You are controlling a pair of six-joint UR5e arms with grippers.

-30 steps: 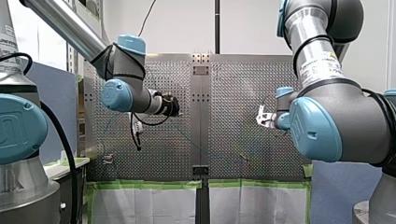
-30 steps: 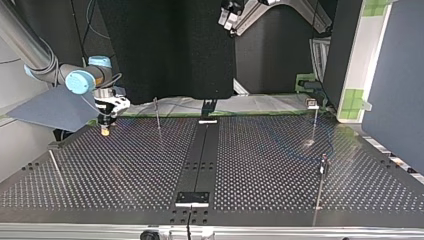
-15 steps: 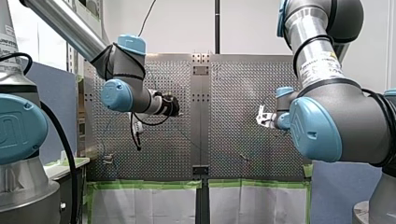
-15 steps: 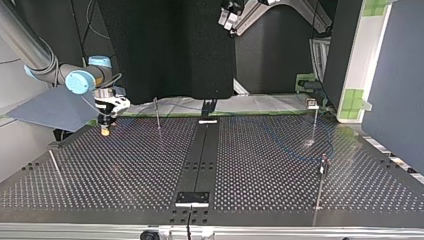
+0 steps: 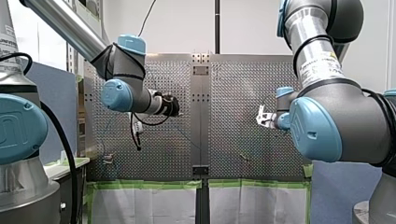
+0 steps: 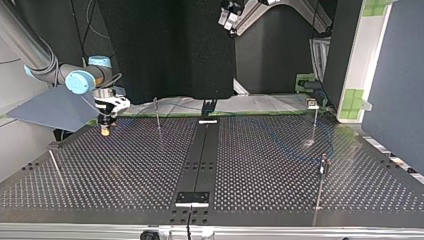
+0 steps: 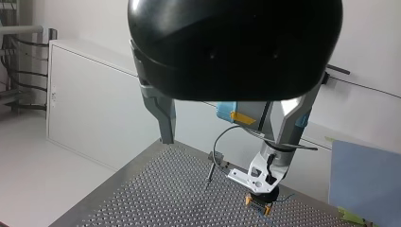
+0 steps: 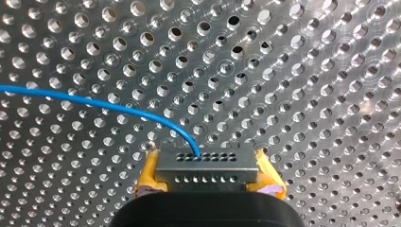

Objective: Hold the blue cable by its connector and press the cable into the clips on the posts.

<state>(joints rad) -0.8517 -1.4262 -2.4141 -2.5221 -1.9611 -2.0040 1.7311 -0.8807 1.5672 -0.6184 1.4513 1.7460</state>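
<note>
Your right end effector (image 8: 206,176) is clamped with its yellow pads (image 8: 149,172) on the grey connector (image 8: 206,163), low over the table (image 8: 307,71). The blue cable (image 8: 94,103) trails from it across the holes. Your left end effector (image 7: 227,139) hangs spread and empty. Nothing has shifted in the last second, so I judge the posts (image 6: 157,112) are not yet threaded.

The front view looks from behind the arms (image 5: 126,88) across the table (image 5: 243,93), well back; the top view faces them from the far side, high up. The right wrist view sits close over the connector (image 8: 206,165), while the left wrist view, higher, shares my right gripper (image 7: 261,205) with the top view.
</note>
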